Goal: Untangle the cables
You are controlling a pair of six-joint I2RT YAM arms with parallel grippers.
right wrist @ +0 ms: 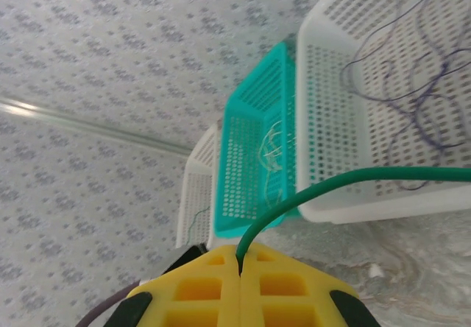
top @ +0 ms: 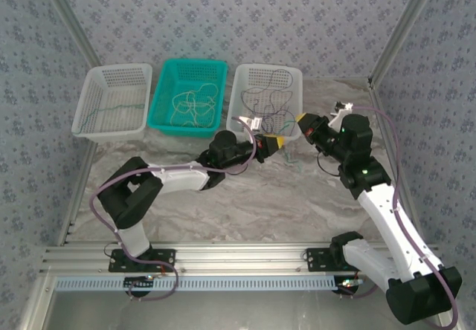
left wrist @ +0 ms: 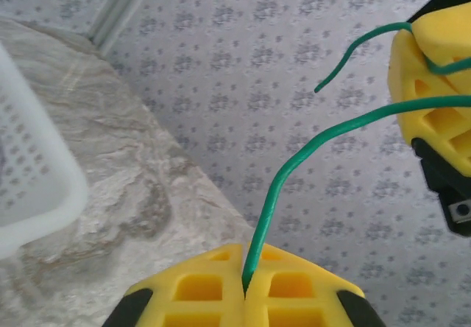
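One green cable (left wrist: 294, 166) runs taut-curved between my two grippers above the marble table. My left gripper (left wrist: 244, 257) has its yellow pads shut on one part of it. My right gripper (right wrist: 238, 253) is shut on the same green cable (right wrist: 331, 183), which arcs off to the right. In the top view the left gripper (top: 277, 143) and the right gripper (top: 301, 120) are close together in front of the right-hand white basket (top: 239, 92). A short free end of the green cable sticks out past the right gripper (left wrist: 434, 84). This free end hangs just below the grippers.
Three baskets stand along the back wall. The left white basket (top: 111, 125) holds a green wire, the teal basket (top: 160, 96) holds pale wires, and the right white one holds dark wires (right wrist: 419, 99). Patterned walls close in the sides. Bare tabletop (top: 253, 204) lies between the arms.
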